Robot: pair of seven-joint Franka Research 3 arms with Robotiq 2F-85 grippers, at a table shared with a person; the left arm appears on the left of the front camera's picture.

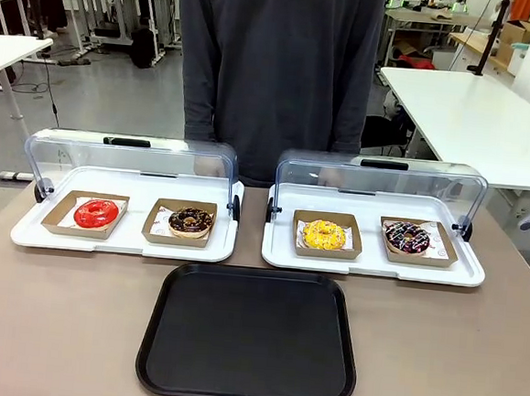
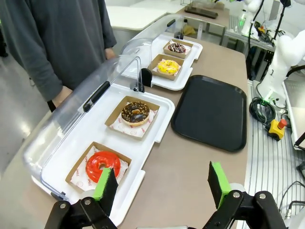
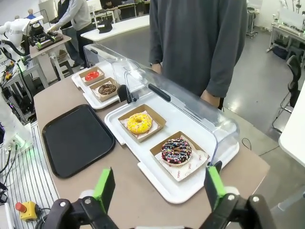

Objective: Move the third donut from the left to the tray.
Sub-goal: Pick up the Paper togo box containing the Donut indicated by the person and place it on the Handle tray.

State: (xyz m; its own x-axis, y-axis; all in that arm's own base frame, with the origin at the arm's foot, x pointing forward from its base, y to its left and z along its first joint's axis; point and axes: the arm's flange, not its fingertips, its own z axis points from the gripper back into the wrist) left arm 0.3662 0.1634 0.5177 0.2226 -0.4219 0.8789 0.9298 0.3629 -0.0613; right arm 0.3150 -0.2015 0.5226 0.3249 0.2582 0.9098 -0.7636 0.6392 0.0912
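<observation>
The yellow-glazed donut [image 1: 324, 233] [image 2: 168, 67] [image 3: 139, 123] lies in its brown cardboard holder [image 1: 327, 236] on the right white tray, third in the row from the left. The black tray [image 1: 250, 334] [image 2: 212, 111] [image 3: 76, 139] lies flat at the near middle of the table, with nothing on it. My left gripper [image 2: 162, 184] hangs open above the table's left end, near the red donut. My right gripper [image 3: 157, 186] hangs open above the right end, near the sprinkled chocolate donut. Neither holds anything.
A red donut [image 1: 96, 212] and a chocolate donut [image 1: 191, 220] sit on the left white tray [image 1: 124, 242]. A sprinkled chocolate donut [image 1: 407, 237] shares the right white tray [image 1: 373, 265]. Both clear domed lids [image 1: 130, 160] stand raised at the back. A person [image 1: 276, 61] stands at the far edge.
</observation>
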